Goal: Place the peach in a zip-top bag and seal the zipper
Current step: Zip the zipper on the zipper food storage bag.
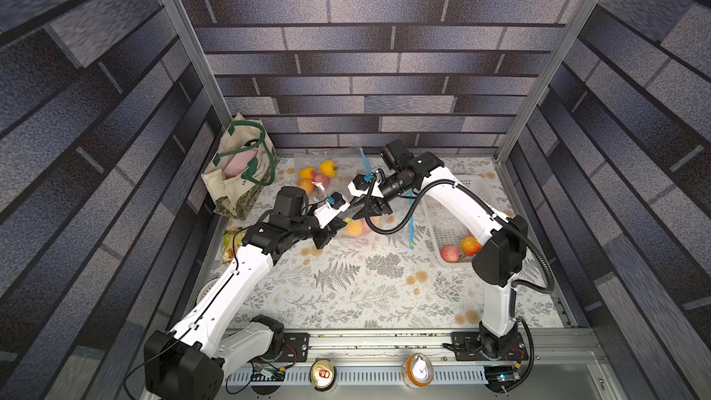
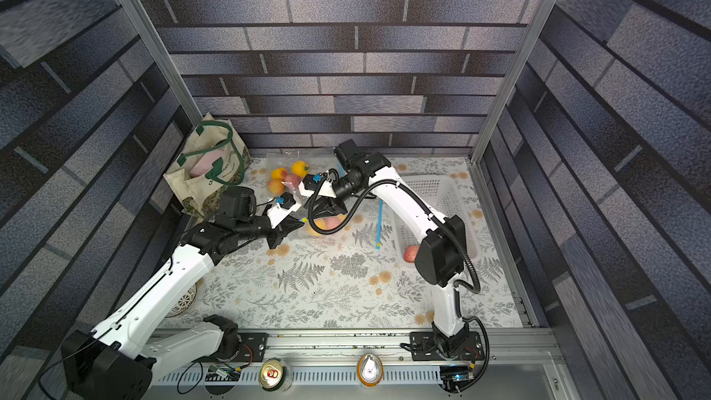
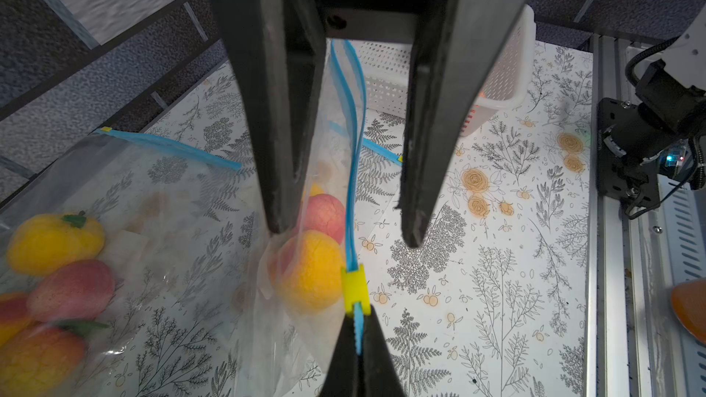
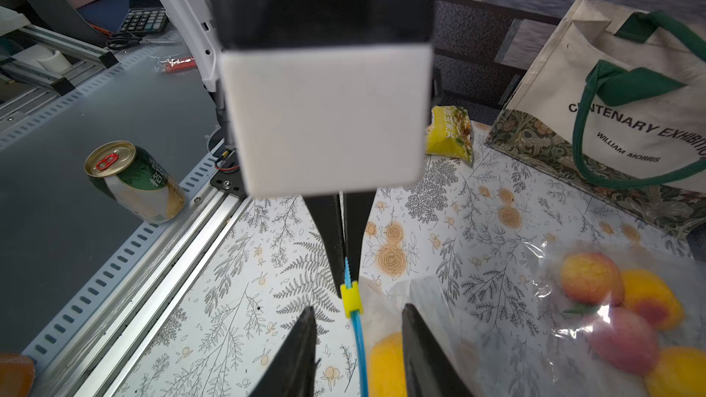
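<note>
Pinching zipper point(image 3: 353, 169) end, left gripper point(image 3: 358, 332) clamped; right gripper point(image 4: 359, 309) parted, zipper running mid-gap

I get 2 top views from high over the front rail point(image 1: 384, 340), tilted steeply down toward the back wall point(image 1: 384, 71), far enough to hold the whole worktop point(image 1: 346, 294); both show nearly the same scene. My left wrist view sits just behind the left hand point(image 3: 358, 318), close in, facing the right hand point(image 3: 344, 236). The right wrist view faces back the opposite way. Both wrist views share the zip-top bag point(image 3: 290, 337) and its yellow slider point(image 3: 356, 288).
</note>
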Action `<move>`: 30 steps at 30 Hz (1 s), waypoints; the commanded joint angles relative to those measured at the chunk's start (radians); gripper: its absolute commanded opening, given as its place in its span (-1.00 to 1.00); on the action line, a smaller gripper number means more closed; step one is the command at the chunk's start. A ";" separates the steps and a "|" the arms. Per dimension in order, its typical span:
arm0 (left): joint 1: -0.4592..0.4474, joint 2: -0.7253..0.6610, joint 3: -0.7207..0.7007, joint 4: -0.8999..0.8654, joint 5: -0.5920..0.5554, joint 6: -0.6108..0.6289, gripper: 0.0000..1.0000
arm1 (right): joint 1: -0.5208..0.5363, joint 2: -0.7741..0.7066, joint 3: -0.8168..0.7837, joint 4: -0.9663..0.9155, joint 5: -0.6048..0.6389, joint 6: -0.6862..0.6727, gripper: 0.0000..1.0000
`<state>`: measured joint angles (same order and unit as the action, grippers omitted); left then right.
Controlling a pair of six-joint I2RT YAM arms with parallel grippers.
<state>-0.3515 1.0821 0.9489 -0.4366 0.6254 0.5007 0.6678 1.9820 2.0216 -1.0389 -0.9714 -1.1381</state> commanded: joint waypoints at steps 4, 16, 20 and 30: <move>0.011 -0.020 0.007 0.016 0.034 0.014 -1.00 | 0.015 0.019 0.016 -0.047 -0.053 0.004 -0.27; 0.029 -0.034 -0.008 0.063 0.062 -0.011 -1.00 | 0.019 0.082 0.016 -0.014 0.002 0.054 -0.27; 0.029 -0.027 -0.007 0.052 0.059 -0.008 -1.00 | 0.021 0.078 0.011 0.003 -0.005 0.068 -0.40; 0.029 -0.025 0.001 0.025 0.048 0.004 -1.00 | 0.020 0.054 0.012 0.023 -0.049 0.074 -0.40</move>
<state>-0.3256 1.0721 0.9478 -0.3973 0.6552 0.4973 0.6788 2.0586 2.0228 -1.0199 -0.9817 -1.0691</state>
